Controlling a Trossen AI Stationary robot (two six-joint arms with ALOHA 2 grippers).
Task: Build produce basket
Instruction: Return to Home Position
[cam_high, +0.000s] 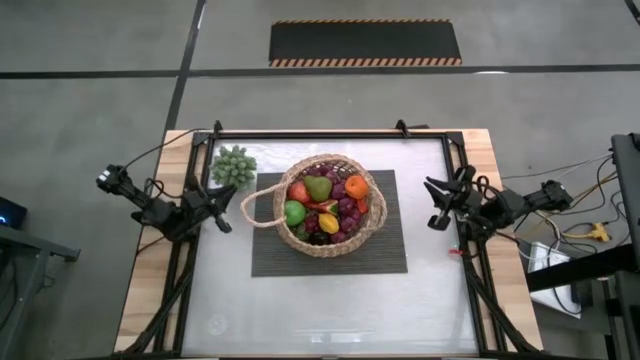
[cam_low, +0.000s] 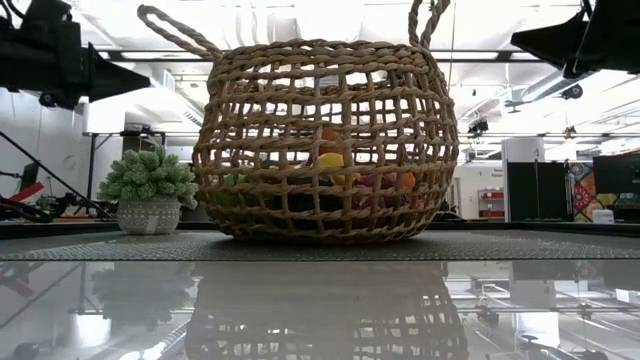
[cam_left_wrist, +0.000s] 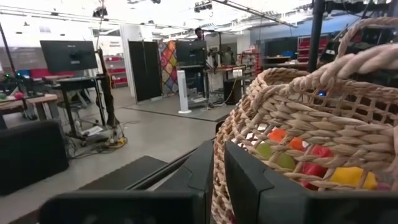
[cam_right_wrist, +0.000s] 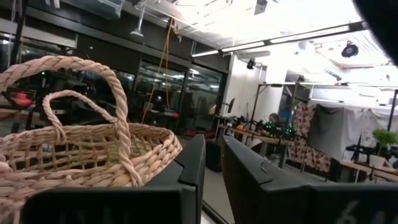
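Inspecting the table from overhead: located the basket (cam_high: 372, 215) at centre, upright on a dark ribbed mat (cam_high: 390, 255). Found the produce (cam_high: 325, 205) heaped inside it, with pear (cam_high: 318, 188), orange (cam_high: 356, 186), green apple (cam_high: 294, 212), lemon (cam_high: 328, 222) and purple grapes (cam_high: 347, 210) among the pieces identified. Seen none of it outside the rim. Judged loading complete and the return to rest the step in hand.

Placed the left gripper (cam_high: 218, 212) at nine o'clock of the basket, just off the mat's edge and raised above the table per the low view. Noted its fingers narrowly parted, pinching nothing. Placed the right gripper (cam_high: 435, 204) at three o'clock, apart from the basket, fingers likewise narrowly parted and empty.

Flagged three hazards.
- **Snagging.** Noted a thin loop handle (cam_high: 248, 205) projecting toward nine o'clock, near the left fingers. Judged a low or inward swing on withdrawal capable of hooking it, dragging or tipping the basket and spilling fruit.
- **Collision.** Noted a small potted plant (cam_high: 233, 165) at ten o'clock of the basket, near the left arm. Judged a wide sweep enough to topple it.
- **Sliding.** Suspected little grip between mat and the glossy table (cam_high: 330, 310), with any tug likely to shift the whole load.

Rated the right side lower risk, given wider clearance from the basket.
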